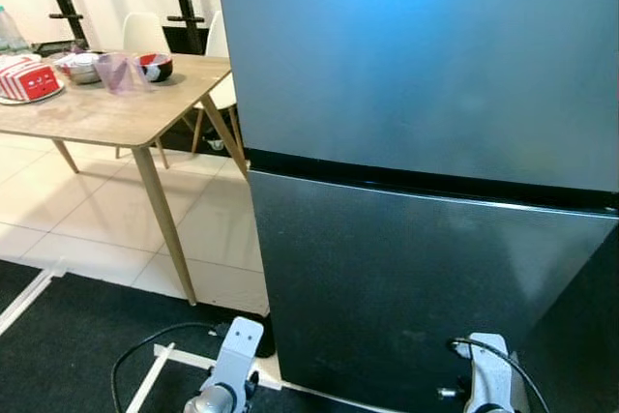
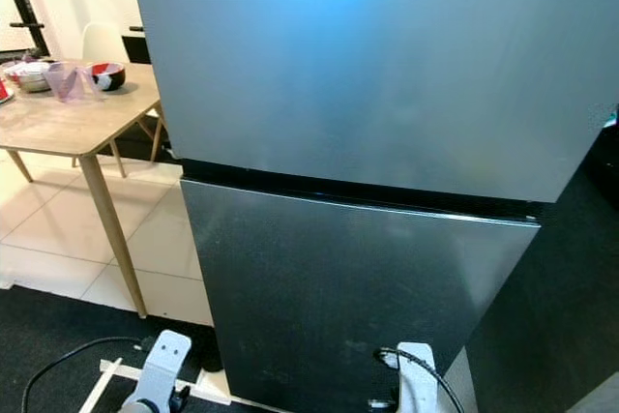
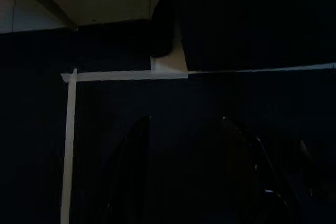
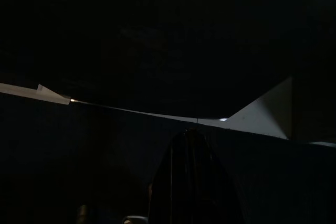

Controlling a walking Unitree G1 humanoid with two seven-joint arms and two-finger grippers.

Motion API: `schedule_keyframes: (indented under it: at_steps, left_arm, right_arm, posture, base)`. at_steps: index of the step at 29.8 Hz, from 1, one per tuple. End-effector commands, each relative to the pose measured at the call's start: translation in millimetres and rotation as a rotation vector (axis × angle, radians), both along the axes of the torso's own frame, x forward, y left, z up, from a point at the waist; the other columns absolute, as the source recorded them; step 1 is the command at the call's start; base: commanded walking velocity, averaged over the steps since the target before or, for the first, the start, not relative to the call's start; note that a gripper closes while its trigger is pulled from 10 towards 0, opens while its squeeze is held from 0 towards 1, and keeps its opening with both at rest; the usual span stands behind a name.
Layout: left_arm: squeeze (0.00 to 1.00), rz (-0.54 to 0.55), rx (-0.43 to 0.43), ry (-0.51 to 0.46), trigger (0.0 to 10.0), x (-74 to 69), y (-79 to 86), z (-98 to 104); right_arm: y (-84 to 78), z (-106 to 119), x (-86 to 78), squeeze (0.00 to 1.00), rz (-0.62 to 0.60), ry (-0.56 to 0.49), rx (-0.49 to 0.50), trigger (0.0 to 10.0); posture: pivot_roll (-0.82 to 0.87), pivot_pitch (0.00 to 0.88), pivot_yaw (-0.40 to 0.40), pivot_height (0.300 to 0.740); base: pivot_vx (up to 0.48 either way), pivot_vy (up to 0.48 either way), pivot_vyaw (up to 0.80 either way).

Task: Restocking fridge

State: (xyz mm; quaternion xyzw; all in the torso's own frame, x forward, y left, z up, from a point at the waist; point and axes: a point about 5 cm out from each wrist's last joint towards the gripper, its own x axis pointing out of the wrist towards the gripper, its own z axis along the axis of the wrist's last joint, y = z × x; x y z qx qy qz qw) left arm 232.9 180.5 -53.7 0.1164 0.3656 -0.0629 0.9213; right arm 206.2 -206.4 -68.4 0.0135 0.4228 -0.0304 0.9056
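A tall dark grey fridge fills the view ahead, its upper door (image 1: 416,55) and lower door (image 1: 406,278) both closed. No handle shows. Both white arms hang low in front of it: the left arm (image 1: 235,360) by the fridge's front left corner, the right arm (image 1: 491,374) before the lower door. In the dark left wrist view my left gripper (image 3: 185,129) is open over the dark mat, holding nothing. The right wrist view is very dark; my right gripper (image 4: 190,135) shows as one closed black shape, empty.
A wooden table (image 1: 106,118) stands to the left with a red-and-white striped box (image 1: 29,79), a metal bowl (image 1: 82,67), a clear cup (image 1: 118,73) and a red bowl (image 1: 155,67). White chairs (image 1: 145,31) stand behind. White tape (image 3: 71,145) lies on the mat.
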Motion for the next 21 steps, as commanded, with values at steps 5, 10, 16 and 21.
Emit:
schedule_keyframes:
  at_steps: [5, 10, 16, 21]
  left_arm:
    - [0.00, 0.062, -0.028, 0.023, 10.0, -7.8, 3.8, -5]
    - [0.00, 0.075, -0.053, 0.014, 10.0, -4.0, 2.6, -3]
    - [0.00, 0.040, -0.057, -0.007, 10.0, 2.0, -1.2, 1]
    - [0.00, 0.084, -0.081, -0.001, 10.0, 0.9, -0.5, 0]
  right_arm:
    - [2.9, -1, -0.2, 0.00, -0.004, 0.001, 0.009, 10.0]
    - [2.9, 0, 1.2, 0.00, 0.001, -0.002, 0.025, 10.0]
    - [3.5, 0, 0.5, 0.00, 0.039, 0.009, 0.023, 10.0]
    - [3.8, 1, 2.0, 0.00, 0.016, -0.011, 0.041, 10.0]
  posture:
    - [-0.01, 0.000, -0.028, 0.740]
    - [-0.02, 0.000, -0.031, 0.740]
    - [-0.01, 0.000, -0.050, 0.740]
    - [-0.02, 0.000, -0.051, 0.740]
  base:
    - [0.000, 0.000, 0.00]
    - [0.000, 0.000, 0.00]
    - [0.000, 0.000, 0.00]
    - [0.000, 0.000, 0.00]
